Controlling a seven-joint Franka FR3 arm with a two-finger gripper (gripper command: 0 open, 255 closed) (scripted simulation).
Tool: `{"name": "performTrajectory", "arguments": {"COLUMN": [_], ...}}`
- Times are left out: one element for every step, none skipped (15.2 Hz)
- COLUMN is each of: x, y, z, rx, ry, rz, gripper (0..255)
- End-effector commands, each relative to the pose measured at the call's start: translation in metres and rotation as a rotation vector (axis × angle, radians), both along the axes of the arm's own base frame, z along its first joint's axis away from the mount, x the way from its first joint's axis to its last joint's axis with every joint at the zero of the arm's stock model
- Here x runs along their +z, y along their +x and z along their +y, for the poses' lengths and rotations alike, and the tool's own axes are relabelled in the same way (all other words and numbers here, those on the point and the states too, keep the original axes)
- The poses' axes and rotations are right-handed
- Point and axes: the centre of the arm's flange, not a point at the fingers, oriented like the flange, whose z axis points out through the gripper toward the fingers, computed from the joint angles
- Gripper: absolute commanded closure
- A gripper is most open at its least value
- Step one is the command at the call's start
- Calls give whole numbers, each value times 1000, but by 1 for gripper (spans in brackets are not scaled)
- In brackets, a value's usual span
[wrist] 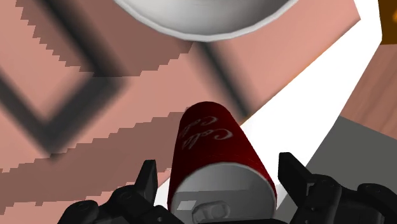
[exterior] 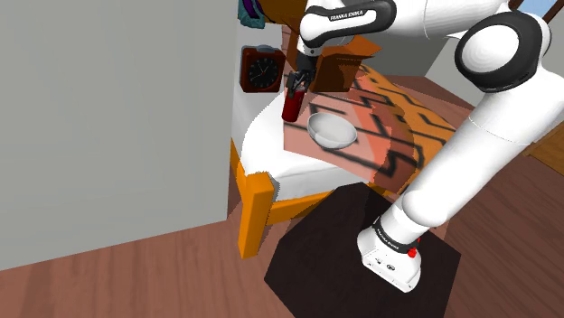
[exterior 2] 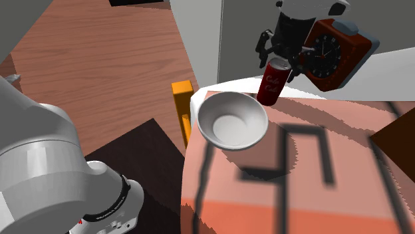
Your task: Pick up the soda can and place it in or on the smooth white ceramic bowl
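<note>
A red soda can (exterior: 292,104) (exterior 2: 273,83) (wrist: 216,153) with white lettering stands upright near the corner of a pink patterned surface (exterior 2: 299,193). The white bowl (exterior: 333,131) (exterior 2: 233,123) (wrist: 203,16) sits right beside it on the same surface, toward the stand, and holds nothing. My black gripper (exterior: 298,83) (exterior 2: 278,56) (wrist: 218,181) hangs directly over the can's top. It is open, with one finger on each side of the can's upper end. In the wrist view small gaps show between the fingers and the can.
A red-cased clock (exterior: 262,70) (exterior 2: 332,50) stands just behind the can. A brown box (exterior: 339,68) lies near it. An orange post (exterior: 255,212) (exterior 2: 181,100) marks the surface's corner, and a grey wall (exterior: 108,117) rises close on the shoulder view's left.
</note>
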Motion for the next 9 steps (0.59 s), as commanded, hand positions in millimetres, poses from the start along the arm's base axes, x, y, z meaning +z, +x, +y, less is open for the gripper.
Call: {"name": "performTrajectory", "arguments": {"x": [-1, -1, -1, 0, 0, 0, 0, 0, 0], "y": [0, 0, 0, 0, 0, 0, 0, 0, 0], "z": [0, 0, 0, 0, 0, 0, 0, 0, 0], "rx": [0, 0, 0, 0, 0, 0, 0, 0, 0], "ry": [0, 0, 0, 0, 0, 0, 0, 0, 0], "rz": [0, 0, 0, 0, 0, 0, 0, 0, 0], "gripper": [0, 0, 0, 0, 255, 255, 255, 255, 255]}}
